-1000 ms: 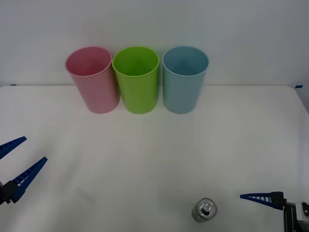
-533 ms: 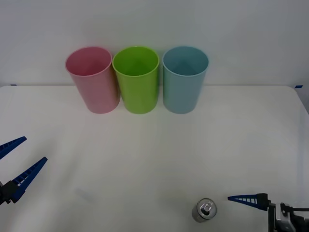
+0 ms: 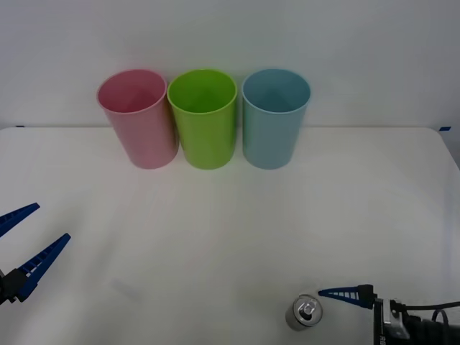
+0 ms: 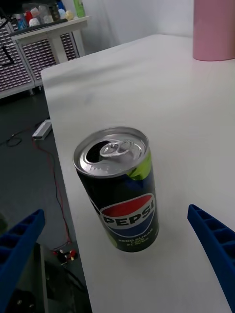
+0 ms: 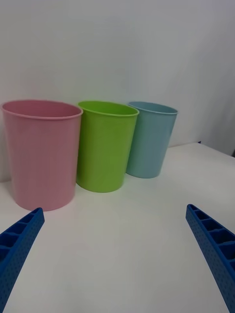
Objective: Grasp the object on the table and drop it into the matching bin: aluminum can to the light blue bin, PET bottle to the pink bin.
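Black Pepsi aluminum can [image 4: 120,188] w/ silver pull-tab top, upright nr table [image 3: 230,215] edge, right pincer [image 4: 117,259] spread just short of it

Bright, even light, faint shadows on the table [image 3: 230,215], sharp throughout, no glare.

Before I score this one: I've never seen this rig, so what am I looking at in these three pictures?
It is a two-armed robot at a white table. The overhead picture looks down from above its arms; the other two come from cameras on each wrist, with blue fingers at the bottom corners. Three bins stand at the far edge: pink bin, lime green bin, light blue bin. An upright Pepsi can, the aluminum can, stands near the front edge. The right gripper is open, its fingers just short of the can, not touching. The left gripper waits open at the left edge. Nothing is held.
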Controlling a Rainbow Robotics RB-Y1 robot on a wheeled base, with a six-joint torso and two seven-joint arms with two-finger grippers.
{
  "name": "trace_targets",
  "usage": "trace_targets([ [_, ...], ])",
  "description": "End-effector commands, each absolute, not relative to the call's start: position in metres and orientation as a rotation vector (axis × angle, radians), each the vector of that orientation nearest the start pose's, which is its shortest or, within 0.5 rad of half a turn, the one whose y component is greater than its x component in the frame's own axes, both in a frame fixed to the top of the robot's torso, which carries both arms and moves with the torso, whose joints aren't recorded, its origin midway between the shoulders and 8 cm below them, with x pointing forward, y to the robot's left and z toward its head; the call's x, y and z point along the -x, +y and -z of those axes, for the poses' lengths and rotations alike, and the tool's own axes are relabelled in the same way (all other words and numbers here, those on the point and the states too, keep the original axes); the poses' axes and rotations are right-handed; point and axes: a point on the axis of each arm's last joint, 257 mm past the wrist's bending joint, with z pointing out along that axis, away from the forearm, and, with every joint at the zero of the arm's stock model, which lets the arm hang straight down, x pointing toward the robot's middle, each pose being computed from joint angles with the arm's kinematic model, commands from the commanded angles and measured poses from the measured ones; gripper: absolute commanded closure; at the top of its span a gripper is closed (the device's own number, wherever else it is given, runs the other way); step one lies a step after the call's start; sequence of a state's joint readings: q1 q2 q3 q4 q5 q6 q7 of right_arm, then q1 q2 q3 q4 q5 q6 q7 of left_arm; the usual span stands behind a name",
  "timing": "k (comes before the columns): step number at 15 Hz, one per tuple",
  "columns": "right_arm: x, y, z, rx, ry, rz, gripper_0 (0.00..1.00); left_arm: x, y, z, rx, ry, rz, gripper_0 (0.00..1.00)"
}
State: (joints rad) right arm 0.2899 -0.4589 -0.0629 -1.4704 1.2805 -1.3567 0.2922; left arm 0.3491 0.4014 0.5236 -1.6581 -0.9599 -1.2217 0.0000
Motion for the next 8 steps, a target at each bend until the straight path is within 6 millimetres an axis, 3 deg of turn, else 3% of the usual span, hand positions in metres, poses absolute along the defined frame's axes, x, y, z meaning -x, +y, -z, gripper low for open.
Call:
trace_targets([
  [1, -0.265, -0.159, 0.343, 1.099, 1.554, -0.831, 0.00, -0.342, 0.330, 0.169, -0.465, 1.441, 0.567, 0.00],
  [8, -0.271, -0.129, 0.349, 1.085, 1.520, -0.805, 0.00, -0.342, 0.330, 0.169, -0.465, 1.441, 0.567, 0.00],
])
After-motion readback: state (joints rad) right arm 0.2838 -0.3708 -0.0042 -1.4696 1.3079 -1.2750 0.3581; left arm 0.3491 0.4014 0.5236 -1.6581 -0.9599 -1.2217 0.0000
